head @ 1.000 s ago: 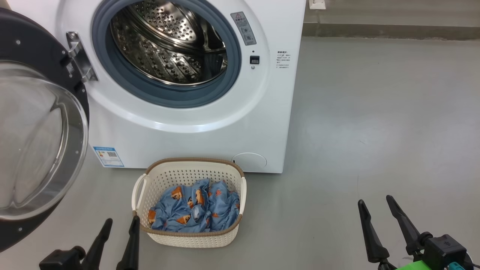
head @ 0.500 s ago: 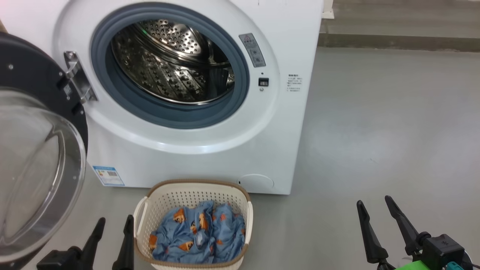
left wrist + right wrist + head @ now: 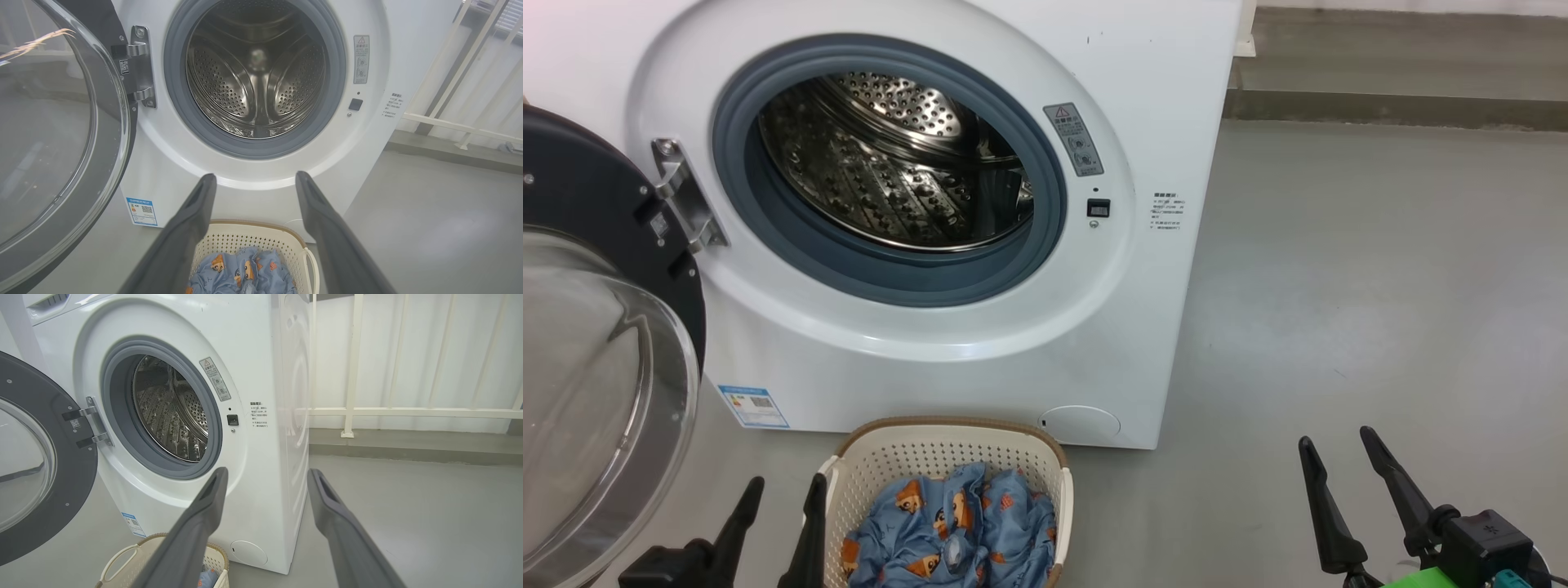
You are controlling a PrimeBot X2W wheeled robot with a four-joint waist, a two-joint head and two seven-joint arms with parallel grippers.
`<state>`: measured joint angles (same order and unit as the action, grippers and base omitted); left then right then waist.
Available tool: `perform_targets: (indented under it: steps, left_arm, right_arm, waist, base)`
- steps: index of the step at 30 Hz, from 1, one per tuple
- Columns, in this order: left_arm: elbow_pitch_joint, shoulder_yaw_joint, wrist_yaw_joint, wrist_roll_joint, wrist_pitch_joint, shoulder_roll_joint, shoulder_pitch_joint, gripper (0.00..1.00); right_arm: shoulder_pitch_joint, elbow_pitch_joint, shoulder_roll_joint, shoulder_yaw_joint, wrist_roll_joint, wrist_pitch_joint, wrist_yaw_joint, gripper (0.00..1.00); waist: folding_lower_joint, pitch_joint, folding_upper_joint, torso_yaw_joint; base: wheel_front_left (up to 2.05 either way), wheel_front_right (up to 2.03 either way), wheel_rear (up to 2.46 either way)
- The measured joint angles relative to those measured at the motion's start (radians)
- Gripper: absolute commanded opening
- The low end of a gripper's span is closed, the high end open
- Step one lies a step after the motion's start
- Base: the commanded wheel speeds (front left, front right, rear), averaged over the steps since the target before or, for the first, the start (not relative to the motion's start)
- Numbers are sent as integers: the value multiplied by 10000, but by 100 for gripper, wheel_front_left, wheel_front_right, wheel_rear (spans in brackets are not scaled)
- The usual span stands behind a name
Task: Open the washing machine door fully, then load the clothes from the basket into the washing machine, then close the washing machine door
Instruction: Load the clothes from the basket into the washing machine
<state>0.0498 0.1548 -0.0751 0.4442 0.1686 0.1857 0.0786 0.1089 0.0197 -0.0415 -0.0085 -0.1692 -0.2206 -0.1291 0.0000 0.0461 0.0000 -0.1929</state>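
Grey floor [image 3: 1339,286], and the clothes [image 3: 956,523] sit in the basket [image 3: 947,425] just right of the empty, open left hand [image 3: 787,482], with the open right hand [image 3: 1337,437] well apart.

Big white front-loading washing machine [image 3: 1168,327] stands on grey floor [image 3: 1339,286]. Round black-ringed glass door [image 3: 605,351] hangs open at its left. Small cream perforated plastic basket [image 3: 947,426] sits just before it, with bundled blue printed clothes [image 3: 956,531] inside.
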Motion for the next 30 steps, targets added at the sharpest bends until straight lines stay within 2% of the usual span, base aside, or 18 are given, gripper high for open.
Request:
perform_targets:
  steps: [30]
  left_arm:
    - [58,357,90,-96,35,190,-4,100]
  right_arm:
    - [1,31,0,65,19,79,0,100]
  waist:
    - [0,-280,0,66]
  base:
    - [0,0,0]
